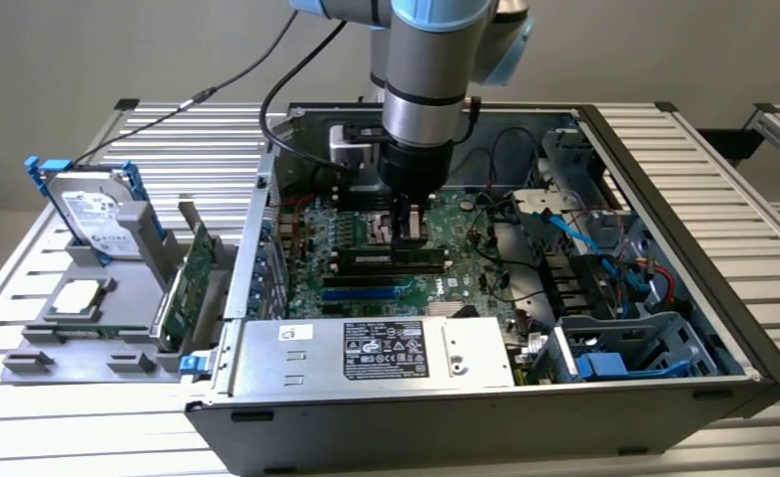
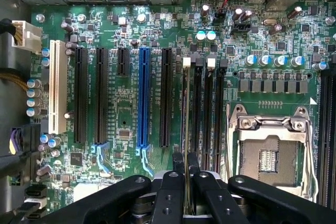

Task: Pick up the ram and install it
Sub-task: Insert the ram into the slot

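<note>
- One ram (image 2: 186, 119) stands edge-on in my pincer (image 2: 186, 182), clenched between both fingers (image 2: 169, 192), over the memory slots (image 2: 208, 114) of the board (image 2: 125, 116).
- Its thin edge runs in line with the outermost slot, the one next to the long card slots, and reaches toward a white latch (image 2: 186, 62). Whether it already sits in that slot or hangs just above it, I cannot tell.
- First risk, as I judge it: a slight skew along the slot would land the contacts on the slot wall, and pressing then could bend the stick or scar the slot.
- Second risk: a latch not swung back would block one end, so the ram tips and seats at one end only.
- Third risk: the bare socket (image 2: 268, 158) lies just beside the slots, so a sideways slip of my fingers could strike it.
- Surface: the board lies flat in the open case (image 1: 714, 298), with cables (image 1: 588, 234) looped near the slots and the power supply (image 1: 377, 350) along one wall.
- Room: the case rests on a slatted metal table (image 1: 727, 179). At the exterior view's left a tray (image 1: 84, 348) holds a drive (image 1: 98, 214) and a card (image 1: 194, 273), well apart from my arm.
</note>
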`<state>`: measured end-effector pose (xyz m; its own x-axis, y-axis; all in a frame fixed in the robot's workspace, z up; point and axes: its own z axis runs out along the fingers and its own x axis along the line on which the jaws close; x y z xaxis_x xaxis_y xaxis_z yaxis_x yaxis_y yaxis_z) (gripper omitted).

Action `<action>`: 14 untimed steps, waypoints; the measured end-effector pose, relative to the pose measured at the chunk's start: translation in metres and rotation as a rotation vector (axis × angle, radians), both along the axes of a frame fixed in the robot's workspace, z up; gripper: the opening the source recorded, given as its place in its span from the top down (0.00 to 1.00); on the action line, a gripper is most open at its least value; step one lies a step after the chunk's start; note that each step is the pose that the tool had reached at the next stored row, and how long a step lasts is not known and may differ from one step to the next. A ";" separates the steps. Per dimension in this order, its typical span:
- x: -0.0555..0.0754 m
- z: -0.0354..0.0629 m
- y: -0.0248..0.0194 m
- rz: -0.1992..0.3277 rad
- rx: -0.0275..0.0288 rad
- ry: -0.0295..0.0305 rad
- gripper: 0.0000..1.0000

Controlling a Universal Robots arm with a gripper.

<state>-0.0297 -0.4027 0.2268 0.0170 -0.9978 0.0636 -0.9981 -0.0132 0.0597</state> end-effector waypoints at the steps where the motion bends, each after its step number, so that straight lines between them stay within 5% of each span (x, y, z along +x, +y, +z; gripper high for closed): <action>1: 0.000 -0.0002 0.0002 0.000 -0.0008 0.0000 0.86; 14: 0.000 -0.0038 0.0028 0.000 -0.0133 0.0001 0.86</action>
